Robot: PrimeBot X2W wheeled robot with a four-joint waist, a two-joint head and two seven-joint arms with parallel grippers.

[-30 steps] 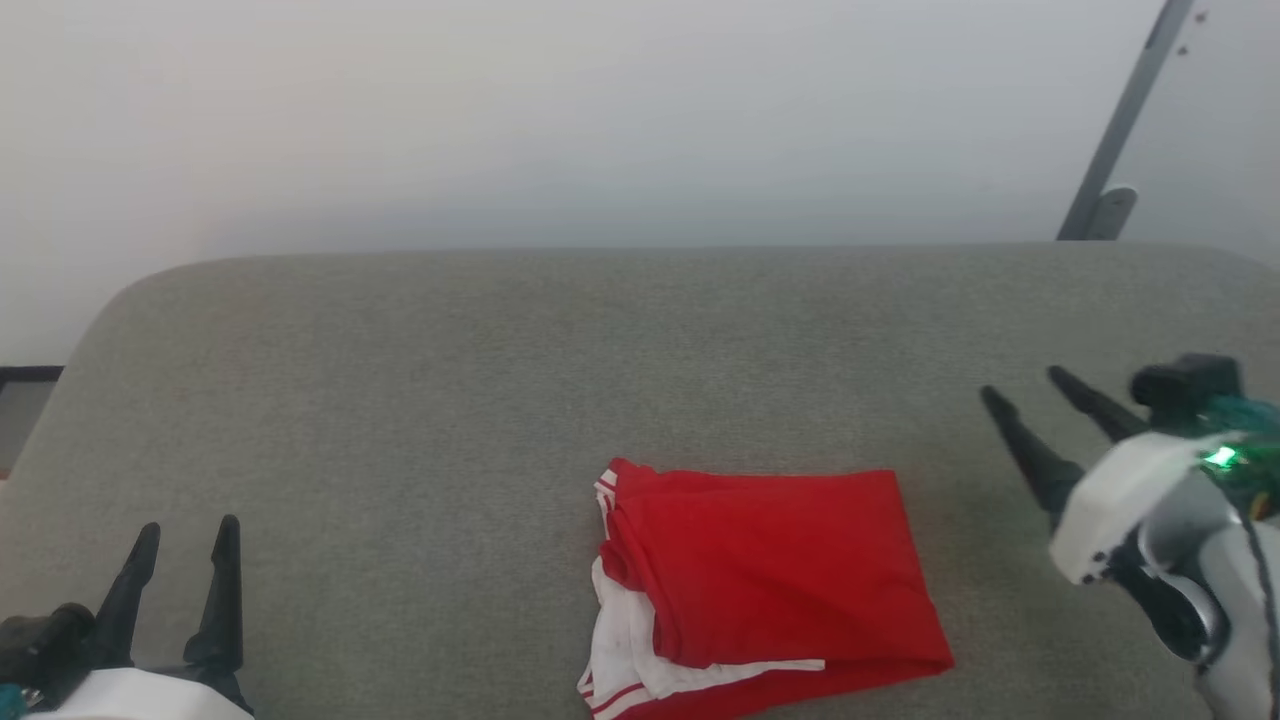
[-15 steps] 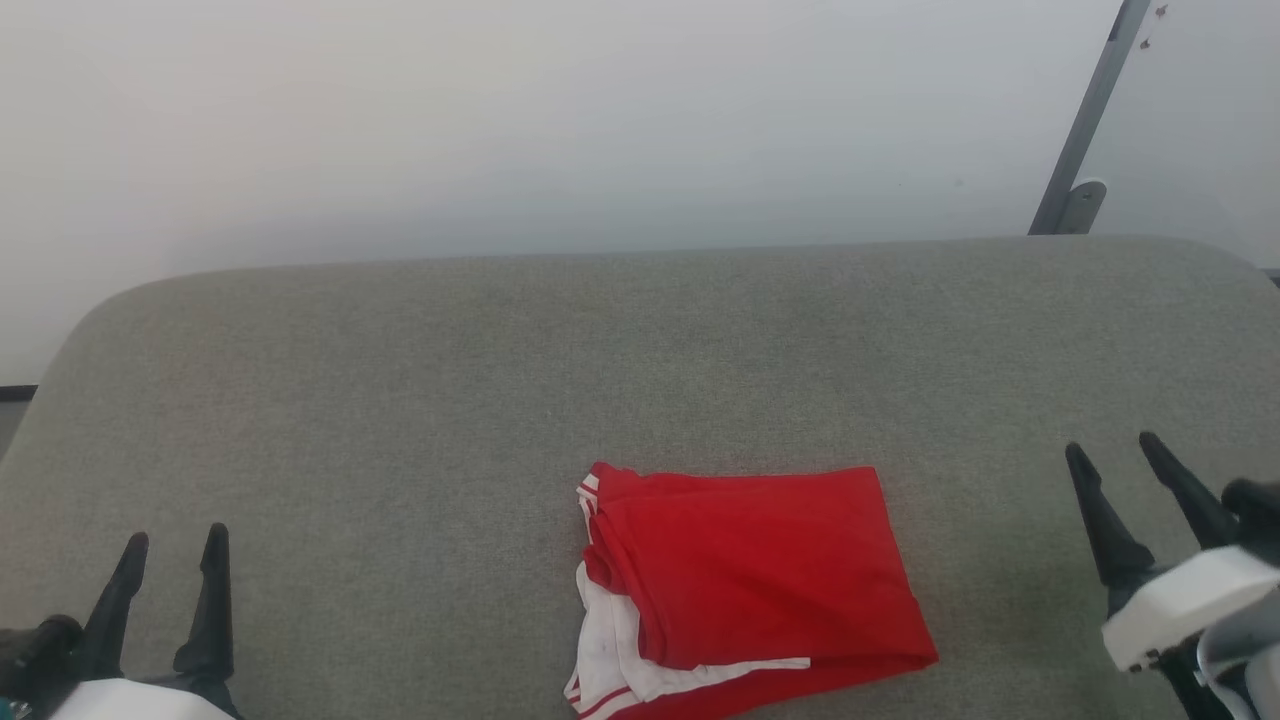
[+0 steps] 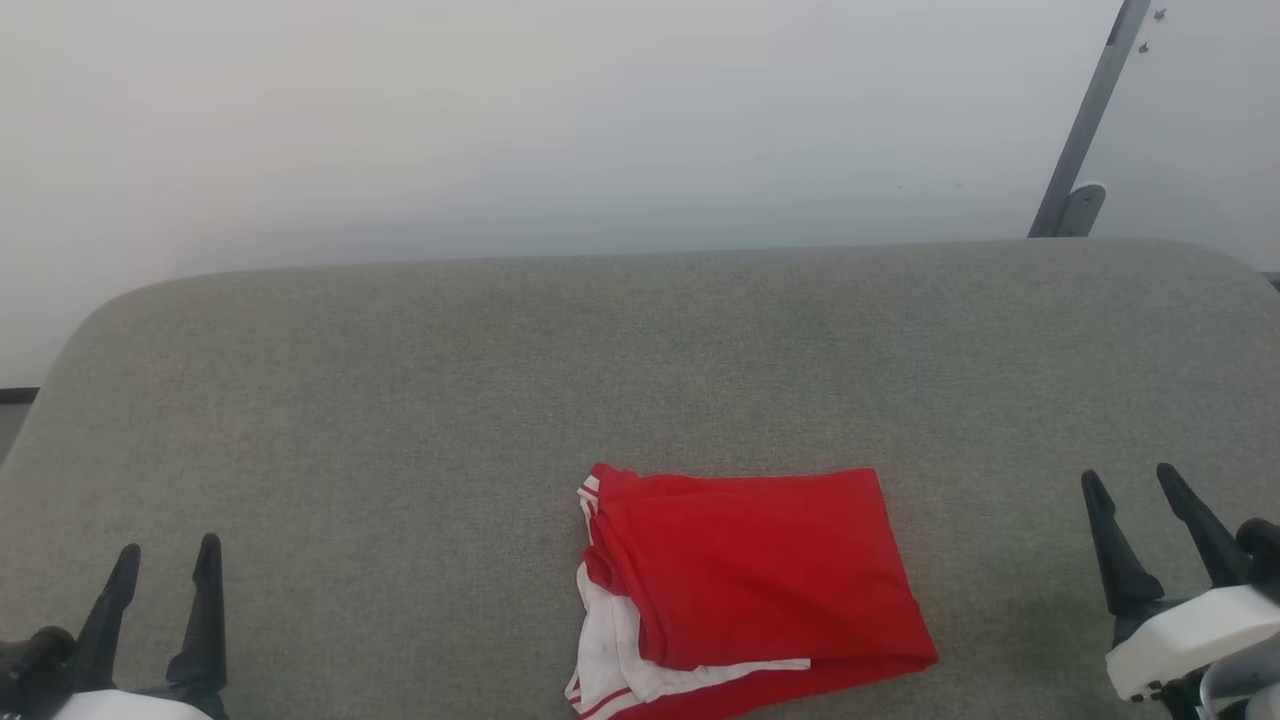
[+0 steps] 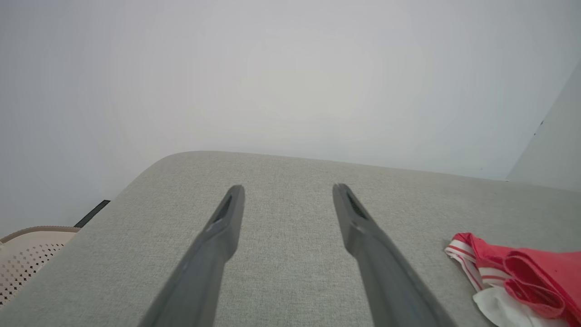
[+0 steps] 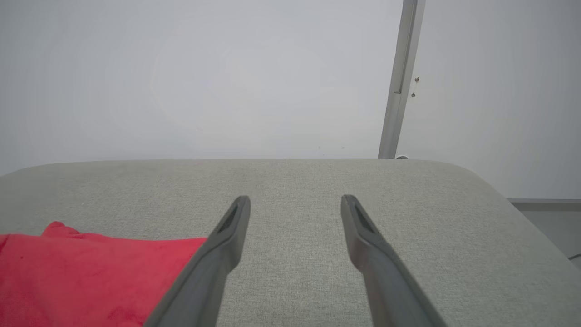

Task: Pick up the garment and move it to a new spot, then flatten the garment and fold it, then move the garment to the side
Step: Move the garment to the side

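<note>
garment (image 3: 760, 570): 1, lower centre | grippers: 2, left gripper (image 3: 170, 545) lower left, right gripper (image 3: 1127, 472) lower right | grey padded surface (image 3: 400, 400): 1 | grey bar (image 3: 1085, 130): 1, upper right | perforated beige basket (image 4: 27, 254): 1, lower left of the left wrist view

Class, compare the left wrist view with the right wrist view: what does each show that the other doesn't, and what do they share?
Left wrist view: the open left hand, a beige perforated object at the lower left, and the garment with its white striped trim. Right wrist view: the open right hand, a grey upright rail on the wall, and the garment's plain red face. Shared: the grey fabric surface, the pale wall and the red garment, held by neither hand.
</note>
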